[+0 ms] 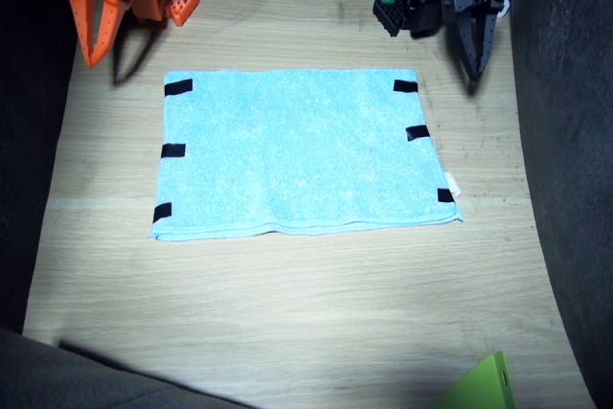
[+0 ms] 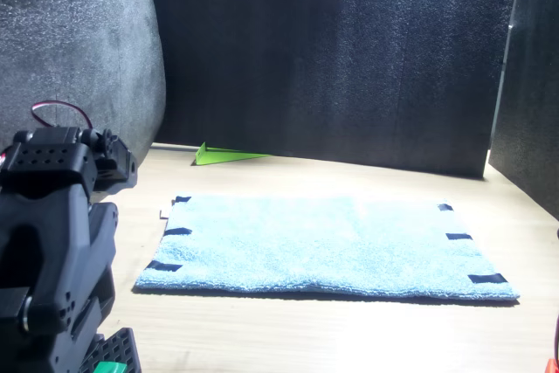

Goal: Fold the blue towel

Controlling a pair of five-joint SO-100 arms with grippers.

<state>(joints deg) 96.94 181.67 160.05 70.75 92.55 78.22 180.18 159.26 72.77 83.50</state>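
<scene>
The blue towel point(image 1: 302, 152) lay flat at the middle of the table point(image 1: 287, 313). The right gripper point(image 1: 96, 16) and left gripper point(image 1: 476, 50) hung beyond its far corners, fingers together, touching nothing.

Worktop point(image 1: 287, 313): pale wood-grain surface, faint seam lines running across it. Bright light falls on middle; near edge in fixed view lies in shadow. Dark grey foam-like panels point(image 2: 332, 50) wall worktop in on three sides, texture speckled. One panel point(image 2: 79, 41) in front view curves, catches light, looks paler grey. Green wedge-shaped piece point(image 2: 223, 155) rests on worktop against dark back panel. No windows or floor visible.
</scene>
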